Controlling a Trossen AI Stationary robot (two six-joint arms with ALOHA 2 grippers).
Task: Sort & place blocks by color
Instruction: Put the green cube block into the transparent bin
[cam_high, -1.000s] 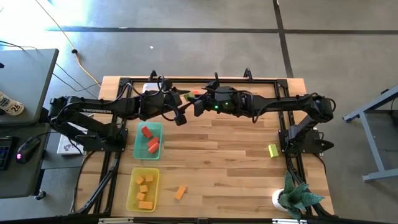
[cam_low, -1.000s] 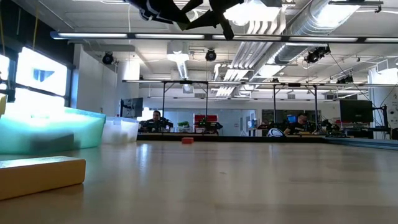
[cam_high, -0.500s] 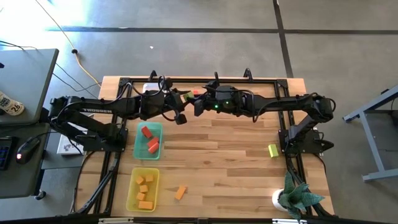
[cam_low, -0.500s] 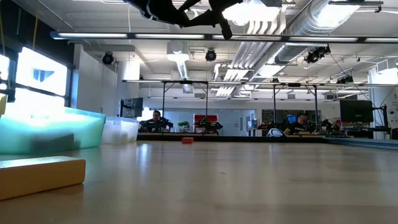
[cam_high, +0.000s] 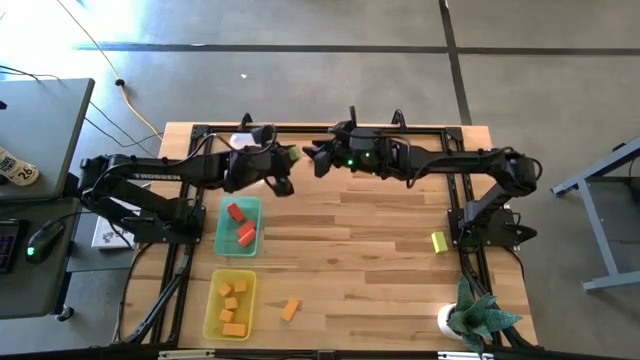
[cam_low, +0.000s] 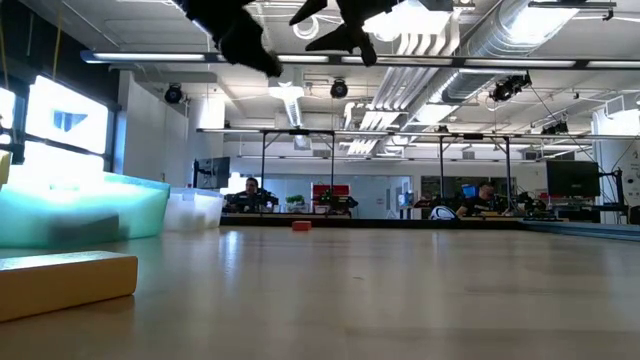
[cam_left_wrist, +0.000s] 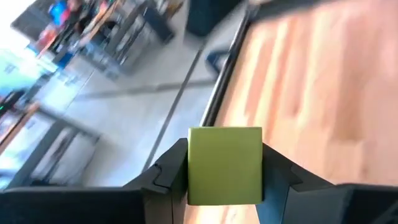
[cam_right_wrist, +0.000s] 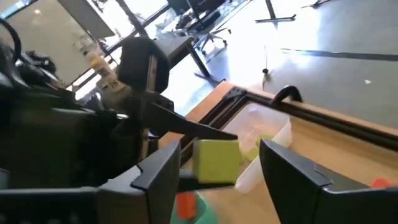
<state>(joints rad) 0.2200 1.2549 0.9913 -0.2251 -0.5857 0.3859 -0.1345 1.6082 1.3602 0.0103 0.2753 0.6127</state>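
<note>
Yellow-green block (cam_left_wrist: 224, 164): near-cubic, no clear long axis, one flat face square to the left wrist camera; held in the air above the table's far edge. Left gripper (cam_left_wrist: 225, 180): fingers clamped on its two opposite sides. Right gripper (cam_right_wrist: 219, 163): just beside, fingers spread wide, clear of the block. Clear tray (cam_right_wrist: 264, 140): beneath, holding green pieces.

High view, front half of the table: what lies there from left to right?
Yellow plastic tray with orange blocks → loose orange block → small yellow-green block → potted plant with a white pot.
</note>
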